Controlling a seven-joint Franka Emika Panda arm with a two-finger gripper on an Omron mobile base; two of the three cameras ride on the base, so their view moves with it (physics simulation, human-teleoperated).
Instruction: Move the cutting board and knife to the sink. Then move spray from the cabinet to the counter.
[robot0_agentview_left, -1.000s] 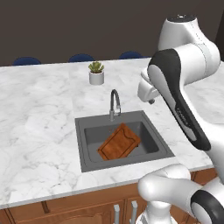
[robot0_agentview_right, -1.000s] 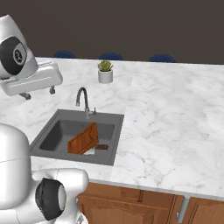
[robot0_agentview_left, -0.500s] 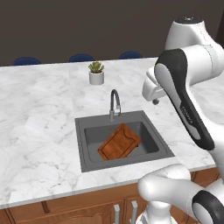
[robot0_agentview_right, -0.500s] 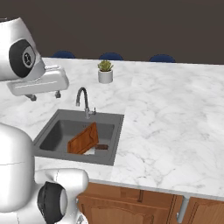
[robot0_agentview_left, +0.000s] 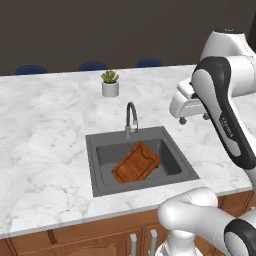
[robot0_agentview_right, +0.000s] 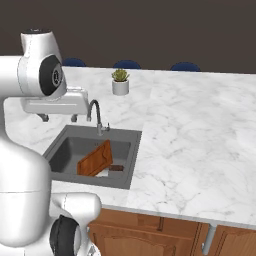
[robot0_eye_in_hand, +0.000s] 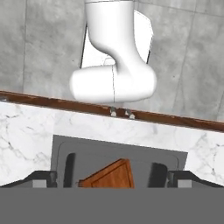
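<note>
The reddish-brown cutting board (robot0_agentview_left: 136, 162) (robot0_agentview_right: 96, 159) (robot0_eye_in_hand: 111, 177) leans tilted inside the dark sink (robot0_agentview_left: 102, 150) (robot0_agentview_right: 65, 145) (robot0_eye_in_hand: 131, 153). Beside it on the sink floor lies the knife (robot0_agentview_right: 112, 170), brown handle and pale blade partly under the board. My gripper (robot0_agentview_left: 194, 119) (robot0_agentview_right: 59, 119) (robot0_eye_in_hand: 113, 173) hangs open and empty above the sink's right side, pointing down, well clear of the board. The white marble counter (robot0_agentview_left: 45, 130) (robot0_agentview_right: 200, 140) surrounds the sink. The spray is out of view.
A curved grey faucet (robot0_agentview_left: 131, 117) (robot0_agentview_right: 96, 115) stands at the sink's back edge. A small potted plant (robot0_agentview_left: 110, 84) (robot0_agentview_right: 120, 82) sits further back. Blue chair backs (robot0_agentview_left: 92, 66) line the counter's far side. Brown drawers (robot0_agentview_right: 150, 235) run below.
The hand has drifted to the right above the sink in both base views. The jaws stayed open; board and knife have not moved.
</note>
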